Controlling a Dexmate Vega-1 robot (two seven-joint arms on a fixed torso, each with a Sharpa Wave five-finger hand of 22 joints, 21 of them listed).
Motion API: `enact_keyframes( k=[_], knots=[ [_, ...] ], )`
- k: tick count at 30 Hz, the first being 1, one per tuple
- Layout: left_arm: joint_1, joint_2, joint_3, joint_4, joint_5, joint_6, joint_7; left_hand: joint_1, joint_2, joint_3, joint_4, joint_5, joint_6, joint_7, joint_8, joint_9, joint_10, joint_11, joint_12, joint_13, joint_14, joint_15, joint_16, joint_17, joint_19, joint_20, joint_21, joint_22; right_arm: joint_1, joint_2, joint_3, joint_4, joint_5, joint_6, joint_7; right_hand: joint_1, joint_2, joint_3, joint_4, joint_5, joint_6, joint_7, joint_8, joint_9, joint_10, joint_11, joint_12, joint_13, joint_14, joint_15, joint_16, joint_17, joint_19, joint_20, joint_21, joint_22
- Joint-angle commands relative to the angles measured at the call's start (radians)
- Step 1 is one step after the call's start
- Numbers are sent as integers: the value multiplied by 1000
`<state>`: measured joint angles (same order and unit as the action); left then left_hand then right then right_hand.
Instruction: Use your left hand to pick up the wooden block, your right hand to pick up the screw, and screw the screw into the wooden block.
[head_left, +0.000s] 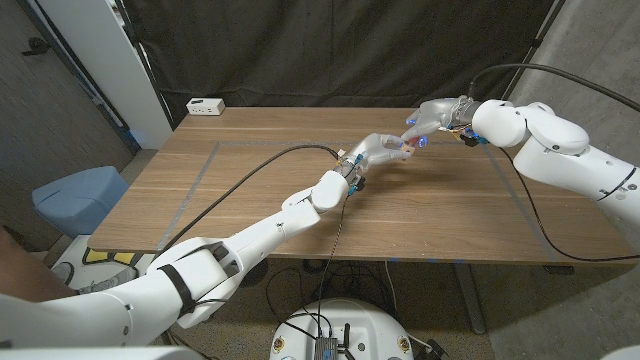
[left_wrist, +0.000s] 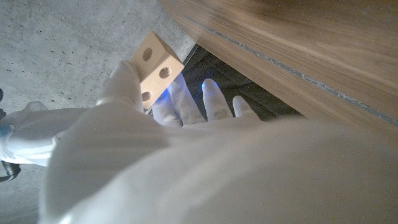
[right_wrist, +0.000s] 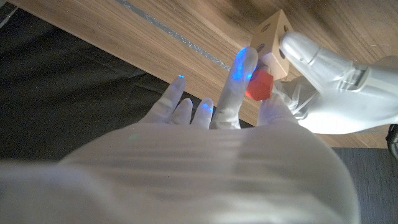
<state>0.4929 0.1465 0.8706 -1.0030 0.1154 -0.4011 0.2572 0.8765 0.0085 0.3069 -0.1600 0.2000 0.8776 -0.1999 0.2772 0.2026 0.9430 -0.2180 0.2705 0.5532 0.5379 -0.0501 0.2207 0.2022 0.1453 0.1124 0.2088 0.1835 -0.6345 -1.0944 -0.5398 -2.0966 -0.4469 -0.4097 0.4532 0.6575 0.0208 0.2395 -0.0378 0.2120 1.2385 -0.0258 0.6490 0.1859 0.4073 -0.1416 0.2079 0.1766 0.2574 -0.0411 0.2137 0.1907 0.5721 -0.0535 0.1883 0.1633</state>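
I have both arms raised over the wooden tabletop (head_left: 250, 200), and the two hands meet in the air above its far half, toward two o'clock from the middle of the head view.

My left hand (head_left: 372, 152) grips the wooden block (left_wrist: 157, 67). In the left wrist view the block is pinched between the thumb on one side and the fingers (left_wrist: 180, 102) behind it, with three round holes showing on the face turned to the camera. The block is clear of the tabletop, held at the fingertips.

My right hand (head_left: 432, 118) comes in from the three o'clock side and meets the left one. In the right wrist view it pinches the red head of the screw (right_wrist: 258, 84) between the thumb and one finger lit blue at the tip; the other fingers are spread loosely apart. The red head sits right against the holed face of the block (right_wrist: 273, 38), touching or just short of it; I cannot tell whether the shank is in a hole, since the head and my fingers hide it.

Toward ten o'clock, at the tabletop's far edge, lies a white power strip (head_left: 206, 106), well apart from both hands. A black cable (head_left: 260, 165) runs across the tabletop to my left wrist.
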Motion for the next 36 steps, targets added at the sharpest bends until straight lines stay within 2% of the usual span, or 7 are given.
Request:
enact_keyframes(
  k=[1, 9, 21, 29, 36],
  knots=[
    [-9, -7, -2, 23, -5, -15, 3, 48, 61, 19, 9, 4, 85, 22, 8, 5, 7, 0, 10, 6, 9, -99, -3, 5, 4, 0, 4, 3, -1, 21, -6, 7, -30, -13, -15, -39, -15, -25, 11, 3, 24, 8, -3, -3, 26, 5, 6, 3, 18, -56, 0, 1, 15, -28, 1, 3],
    [-12, -11, -2, 35, -9, -20, 3, 47, 61, 20, 9, 4, 84, 22, 7, 5, 7, -1, 9, 6, 11, -98, -3, 5, 5, 0, 4, 3, 4, 29, -10, 15, -29, -11, -9, -84, -42, -55, 25, 6, 14, 11, -23, -6, 31, 16, 0, 3, 24, -48, -3, 1, 19, -23, 1, 3],
    [-16, -12, -1, 43, -11, -29, 1, 46, 61, 22, 10, 5, 85, 21, 7, 5, 8, -1, 9, 7, 11, -100, -4, 5, 5, 0, 4, 3, 10, 37, -16, 18, -34, -18, -3, -130, -71, -87, 40, 14, 2, 15, -46, -6, 31, 32, -6, 4, 25, -52, -8, 0, 19, -15, -1, 3],
    [-18, -14, -1, 50, -12, -35, 1, 45, 61, 23, 10, 5, 83, 22, 6, 5, 8, 0, 8, 7, 12, -98, -4, 5, 5, -1, 4, 3, 20, 35, -21, 16, -42, -19, 14, -182, -104, -125, 58, 26, -41, 16, -83, -5, 18, 50, -16, 4, 26, -40, -12, 0, 16, -7, -3, 3],
    [-19, -13, -2, 50, -12, -36, 0, 46, 61, 24, 9, 5, 82, 23, 5, 5, 6, 0, 7, 8, 11, -99, -5, 4, 5, -1, 4, 3, 28, 36, -25, 19, -44, -15, 29, -198, -116, -140, 64, 35, -81, 16, -108, -3, 9, 55, -20, 5, 22, -27, -16, -1, 12, -1, -4, 3]
  ],
)
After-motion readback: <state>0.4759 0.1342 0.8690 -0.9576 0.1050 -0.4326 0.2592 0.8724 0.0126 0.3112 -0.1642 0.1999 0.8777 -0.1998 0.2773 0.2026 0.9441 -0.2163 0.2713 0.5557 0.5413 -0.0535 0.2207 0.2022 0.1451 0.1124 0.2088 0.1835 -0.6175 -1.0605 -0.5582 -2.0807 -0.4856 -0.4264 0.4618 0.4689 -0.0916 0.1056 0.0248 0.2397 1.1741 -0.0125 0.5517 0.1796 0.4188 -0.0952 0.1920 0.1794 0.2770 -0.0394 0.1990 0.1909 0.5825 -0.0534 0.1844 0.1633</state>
